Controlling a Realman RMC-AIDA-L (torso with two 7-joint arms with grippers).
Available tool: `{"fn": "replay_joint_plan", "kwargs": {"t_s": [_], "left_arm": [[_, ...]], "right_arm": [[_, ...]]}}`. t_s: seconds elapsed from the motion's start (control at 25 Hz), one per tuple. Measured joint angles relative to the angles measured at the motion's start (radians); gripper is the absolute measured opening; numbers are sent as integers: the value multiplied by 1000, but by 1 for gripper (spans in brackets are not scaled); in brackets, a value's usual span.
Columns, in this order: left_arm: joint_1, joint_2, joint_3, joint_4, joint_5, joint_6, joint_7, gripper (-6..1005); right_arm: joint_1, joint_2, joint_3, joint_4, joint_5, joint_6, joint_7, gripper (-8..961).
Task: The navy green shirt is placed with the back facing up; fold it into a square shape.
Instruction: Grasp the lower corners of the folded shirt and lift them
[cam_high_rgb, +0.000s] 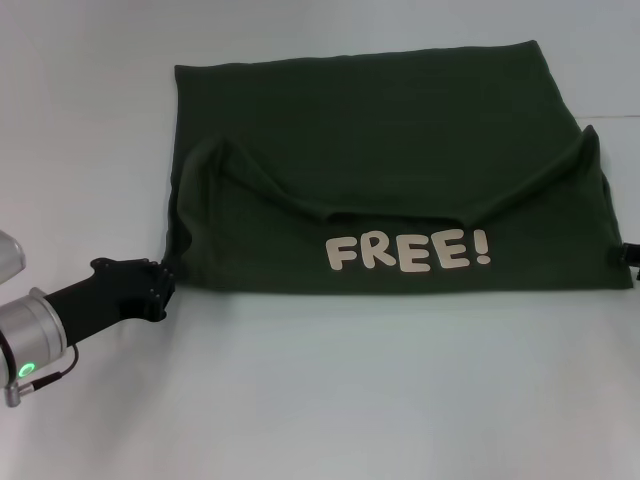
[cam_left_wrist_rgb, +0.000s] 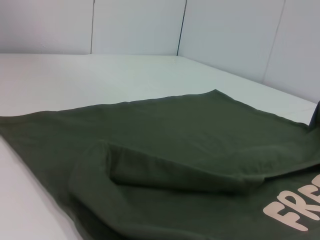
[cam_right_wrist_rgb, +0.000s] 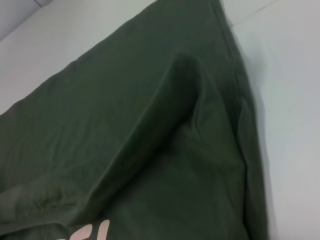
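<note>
Head view: navy green shirt (cam_high_rgb: 380, 130) reads "FREE!" (cam_high_rgb: 408, 251); left claw (cam_high_rgb: 163, 283) pinching corner; right claw (cam_high_rgb: 630, 254) state unclear.

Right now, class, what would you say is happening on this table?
A two-armed robot is folding the navy green shirt on a white table. The left gripper is at the shirt's near left corner, and the right gripper is barely visible at the near right edge. The near part is folded over the rest, showing the pale "FREE!" print, and it sags in the middle. The shirt is not yet a square.
</note>
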Motion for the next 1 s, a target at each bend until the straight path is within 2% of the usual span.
{"fn": "replay_joint_plan", "kwargs": {"t_s": [0.72,1.0], "left_arm": [[-3,0,0,-2,2,-11,4,0],[-3,0,0,-2,2,-11,4,1]], "right_arm": [[22,24,-1,9,2,16,-22,729],[17,23,0,11,3,17,-24,566]]}}
